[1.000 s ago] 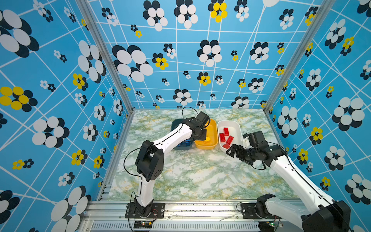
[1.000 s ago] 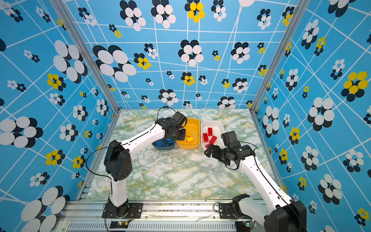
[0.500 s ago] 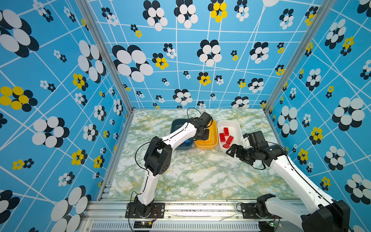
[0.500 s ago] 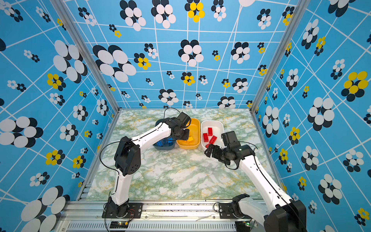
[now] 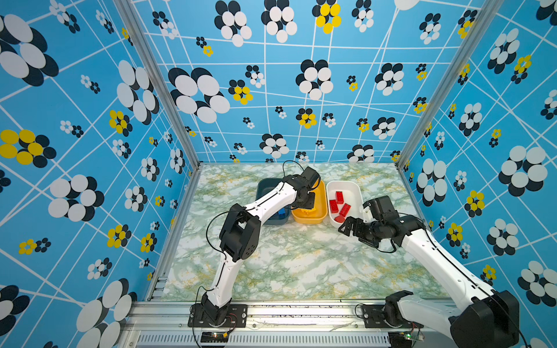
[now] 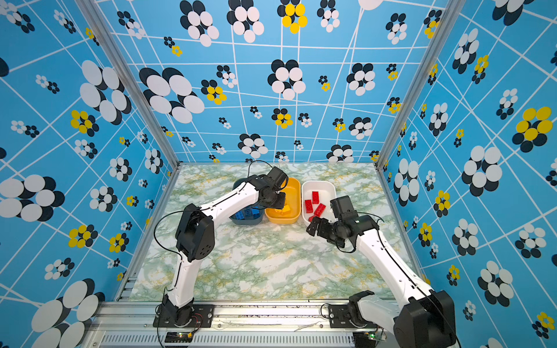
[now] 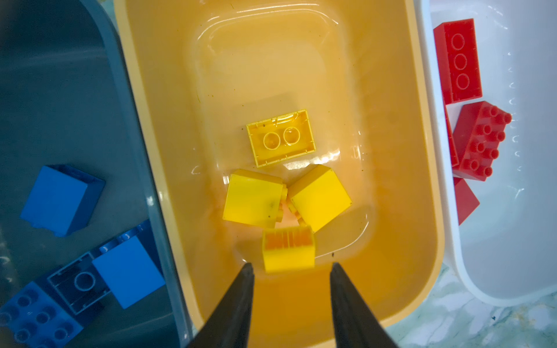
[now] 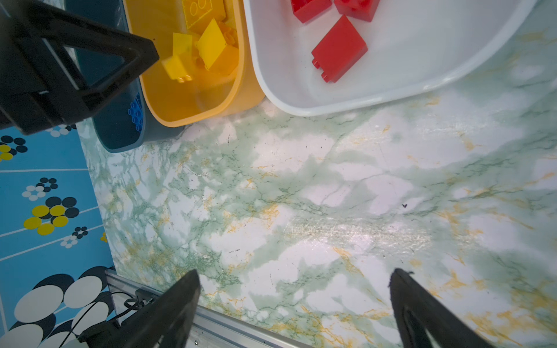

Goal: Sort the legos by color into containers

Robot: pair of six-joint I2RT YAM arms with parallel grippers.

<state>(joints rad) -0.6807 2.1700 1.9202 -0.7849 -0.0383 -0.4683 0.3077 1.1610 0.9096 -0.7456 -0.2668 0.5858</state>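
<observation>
Lego point(image 7: 288, 251), yellow and blurred, loose just ahead of the parted tips of left gripper point(image 7: 291, 265), inside the yellow-orange tub point(image 7: 401, 150) beside three more yellow legos point(image 7: 256, 199); right gripper point(image 8: 295, 271) wide open, empty, over the table point(image 8: 301, 195) near the white tub point(image 8: 407, 66).

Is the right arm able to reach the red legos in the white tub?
Probably yes. The right gripper is open just by the white tub's near end, nothing covers the red legos, and the left gripper is over the yellow tub.

Left hand point(image 7: 291, 265) points down at a tilt, slightly parted; right hand point(image 8: 295, 272) hovers low, spread wide.
</observation>
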